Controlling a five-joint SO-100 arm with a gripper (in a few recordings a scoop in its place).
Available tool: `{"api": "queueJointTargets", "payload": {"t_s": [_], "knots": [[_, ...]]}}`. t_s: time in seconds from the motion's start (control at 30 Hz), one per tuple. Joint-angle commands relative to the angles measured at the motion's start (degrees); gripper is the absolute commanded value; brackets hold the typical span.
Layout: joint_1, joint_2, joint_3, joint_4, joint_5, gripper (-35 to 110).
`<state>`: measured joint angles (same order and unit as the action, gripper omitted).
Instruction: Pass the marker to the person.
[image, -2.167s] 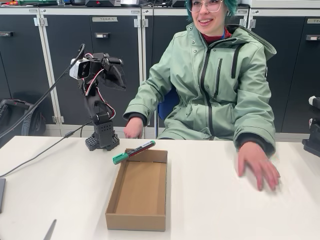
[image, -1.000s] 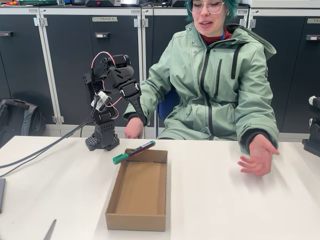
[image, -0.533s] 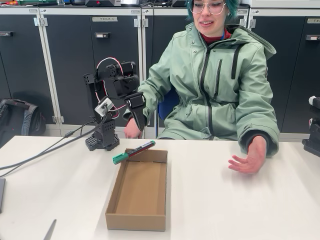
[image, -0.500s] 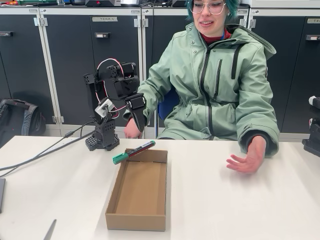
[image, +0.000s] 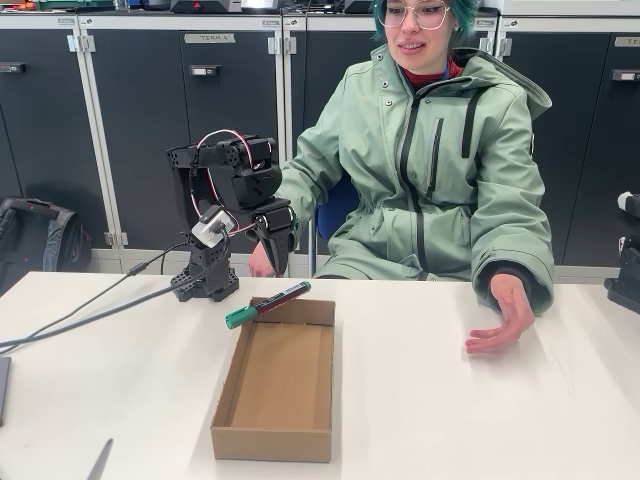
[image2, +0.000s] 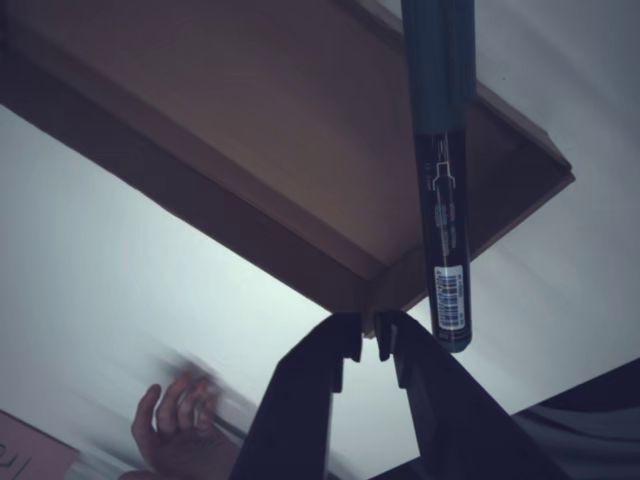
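On the white tabletop (image: 450, 420), an open, shallow cardboard box (image: 275, 395) sits near the middle, and the marker (image: 267, 304) lies across the box's far left corner, balanced on the rim, its green cap jutting out past the left wall and its dark red-and-black barrel with a white label pointing toward the back. A black robot arm stands just behind the box, bent forward so that its end effector (image: 273, 250) hangs above the marker without touching it. From the wrist view, the end effector (image2: 366, 342) has its two dark fingers nearly together, with only a narrow gap between them and nothing held; the marker (image2: 444, 200) lies just beside their tips. The person (image: 440, 150), in a sage-green jacket, sits behind the tabletop with one open hand (image: 498, 322) resting palm-up to the right. The marker looks light, rigid and smooth, so it may roll or tip off the rim; the mid-barrel seems the safest grip.
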<state>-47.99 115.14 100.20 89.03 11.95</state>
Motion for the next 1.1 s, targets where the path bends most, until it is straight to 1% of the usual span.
{"api": "queueJointTargets", "payload": {"t_s": [0.0,0.13,0.3,1.07], "knots": [[-1.85,0.7,-0.35,-0.18,-0.53,12],[-2.37,0.79,0.35,0.09,-0.62,18],[-2.46,0.26,1.32,0.53,-1.14,21],[-4.48,-5.89,4.39,4.48,-0.97,25]]}}
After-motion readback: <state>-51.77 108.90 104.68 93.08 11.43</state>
